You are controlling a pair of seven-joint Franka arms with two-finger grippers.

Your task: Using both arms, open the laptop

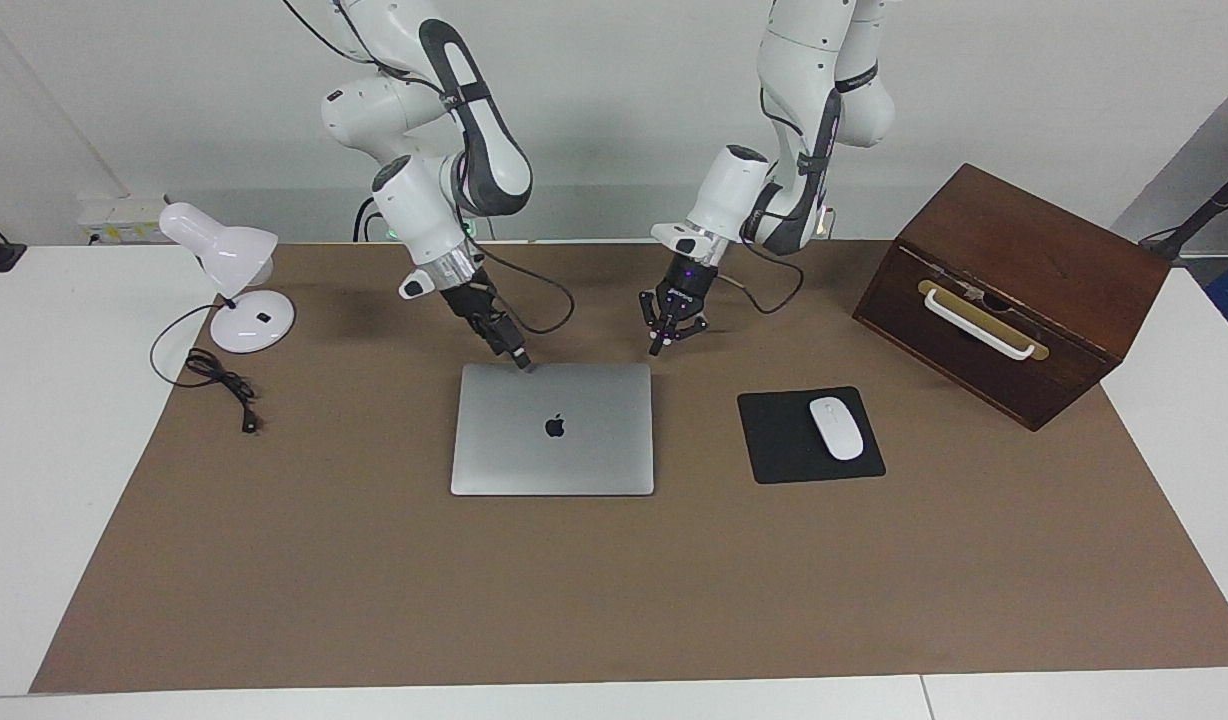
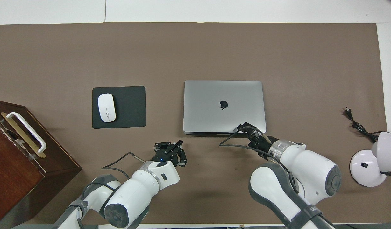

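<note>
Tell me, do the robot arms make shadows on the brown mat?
Facing view: soft, faint shadows on the mat under both arms, nothing sharp. Overhead view: a thin dark shadow along the laptop edge nearest the robots; its lid shows a dull sheen, no glare.

**White wall, white table, brown mat**

A plain white wall (image 1: 614, 120) runs along the table's edge nearest the robots, evenly lit. The white table (image 1: 64, 420) carries a large brown mat (image 1: 614, 580) over most of its top. A white power strip (image 1: 124, 212) sits against the wall at the right arm's end. At the left arm's end, the wall gives way to a grey slanted surface (image 1: 1189, 165).
</note>
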